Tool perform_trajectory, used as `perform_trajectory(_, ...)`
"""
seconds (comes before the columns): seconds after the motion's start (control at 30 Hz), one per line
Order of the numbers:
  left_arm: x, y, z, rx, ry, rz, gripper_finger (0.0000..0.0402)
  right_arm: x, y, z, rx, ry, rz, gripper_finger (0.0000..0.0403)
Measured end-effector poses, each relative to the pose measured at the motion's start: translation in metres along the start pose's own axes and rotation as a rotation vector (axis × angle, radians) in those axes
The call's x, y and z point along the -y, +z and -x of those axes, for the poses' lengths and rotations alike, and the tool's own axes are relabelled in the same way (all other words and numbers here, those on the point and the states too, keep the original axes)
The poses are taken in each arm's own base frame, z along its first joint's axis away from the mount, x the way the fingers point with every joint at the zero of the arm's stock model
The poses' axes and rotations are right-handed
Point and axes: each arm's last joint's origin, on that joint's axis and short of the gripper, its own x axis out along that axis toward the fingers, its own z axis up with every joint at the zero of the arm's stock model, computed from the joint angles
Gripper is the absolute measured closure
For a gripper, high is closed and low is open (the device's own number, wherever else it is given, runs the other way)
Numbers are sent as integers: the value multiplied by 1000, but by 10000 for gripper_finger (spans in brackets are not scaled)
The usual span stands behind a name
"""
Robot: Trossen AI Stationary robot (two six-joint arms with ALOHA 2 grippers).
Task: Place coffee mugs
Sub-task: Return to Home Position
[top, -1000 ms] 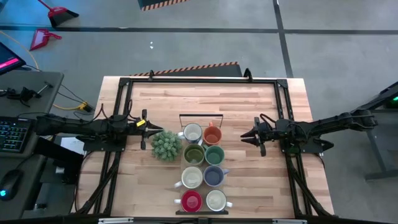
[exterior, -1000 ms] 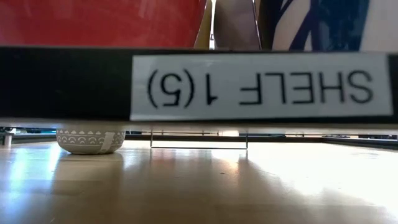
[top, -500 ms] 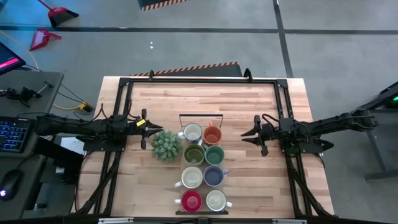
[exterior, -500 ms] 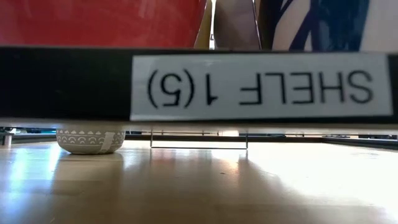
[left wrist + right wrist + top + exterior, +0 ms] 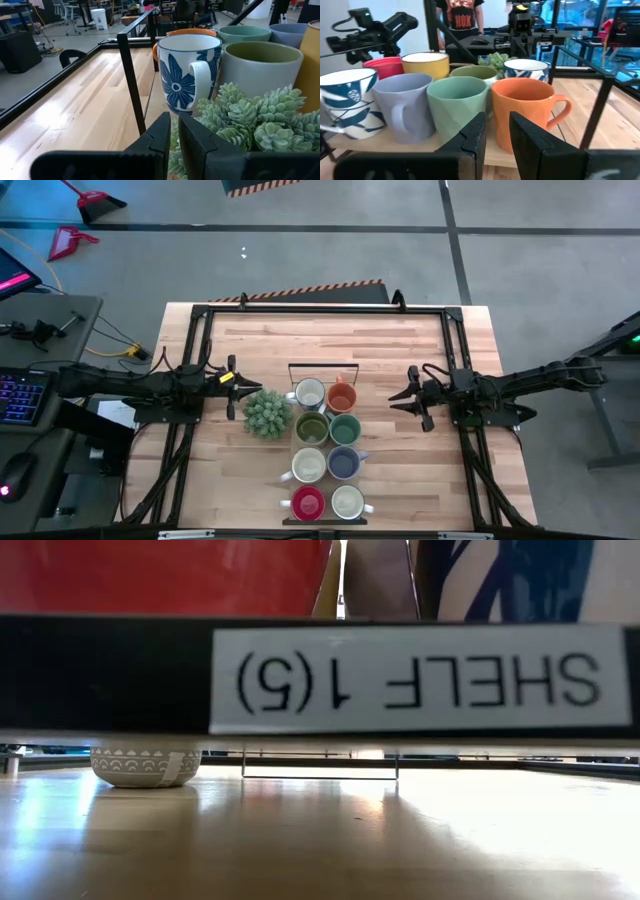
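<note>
From overhead, eight coffee mugs (image 5: 326, 448) show; both end effectors narrow, holding nothing.

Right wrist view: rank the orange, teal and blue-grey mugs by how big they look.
1. Orange mug, looks largest, but it sits nearest the camera.
2. Teal mug and blue-grey mug look about alike; I would not rank them.

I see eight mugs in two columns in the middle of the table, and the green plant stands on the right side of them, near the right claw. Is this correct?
Not quite. The high view shows the green plant left of the mugs, near the left claw, not the right claw. The eight mugs in two columns are correct.
</note>
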Motion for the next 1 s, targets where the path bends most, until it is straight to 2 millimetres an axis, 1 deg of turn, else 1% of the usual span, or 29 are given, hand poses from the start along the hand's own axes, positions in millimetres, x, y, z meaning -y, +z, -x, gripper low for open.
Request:
perform_trajectory(0.17,0,0,0,0,0,0,376,-1,0,0,0,38,24,330)
perform_trajectory(0.37,0,0,0,0,0,0,376,-1,0,0,-3,44,46,330)
perform_trajectory(0.47,0,0,0,0,-1,0,376,-4,3,7,15,101,43,330)
perform_trajectory(0.67,0,0,0,-3,-1,0,376,-7,-2,20,-35,182,13,330)
perform_trajectory(0.77,0,0,0,-6,-1,-1,376,-8,-2,23,-37,187,15,330)
perform_trajectory(1.0,0,-1,0,-13,-2,-2,376,-9,3,30,30,187,44,330)
